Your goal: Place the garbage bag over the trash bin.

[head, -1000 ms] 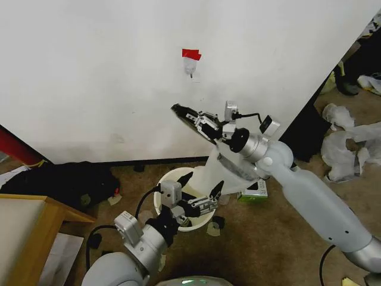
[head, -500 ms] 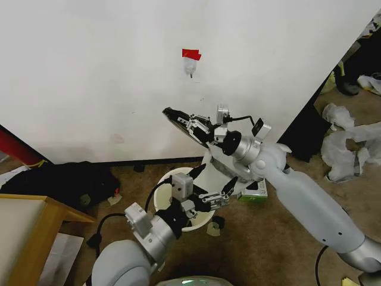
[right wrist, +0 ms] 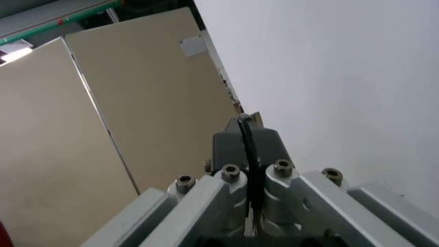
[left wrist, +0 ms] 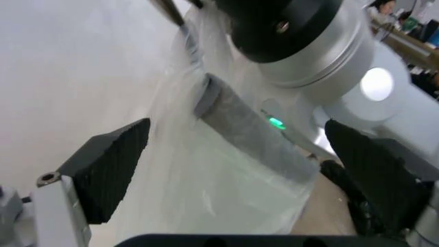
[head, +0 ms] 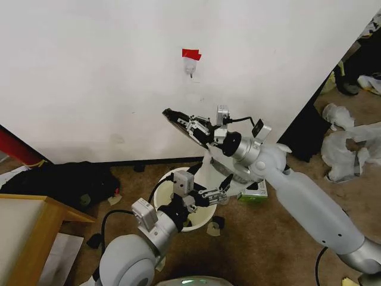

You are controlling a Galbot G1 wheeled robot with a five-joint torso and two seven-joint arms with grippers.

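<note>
Film of the garbage bag (head: 215,159) hung in a thin translucent sheet from our right gripper (head: 173,116), which we held raised against the white wall (head: 89,77), well above the floor. In the right wrist view its fingers (right wrist: 245,141) stood pressed together, closed; we could not make out the film between the tips themselves, though the bag draped down from just behind them along the wrist. The sheet fell toward the trash bin (head: 167,180), a round cream-white bucket standing on the brown carpet (head: 256,238) near the foot of the wall, between our two arms. The bag's lower part reached the bin's far right rim; whether it touched we could not tell.

Our left gripper (head: 207,186) hovered over the bin's mouth with its jaws spread wide, holding nothing. In the left wrist view the two dark fingertips (left wrist: 113,167) stood well apart with the wrinkled film (left wrist: 213,180) spread between them and a twisted grey fold of the bag running across it.

On the floor just right of the bin lay a small green and white box (head: 255,193). Black bags (head: 65,179) sat against the wall on the left, a wooden table corner (head: 36,229) stood nearer on the left, and heaps of white sheeting (head: 351,143) lay far right.
</note>
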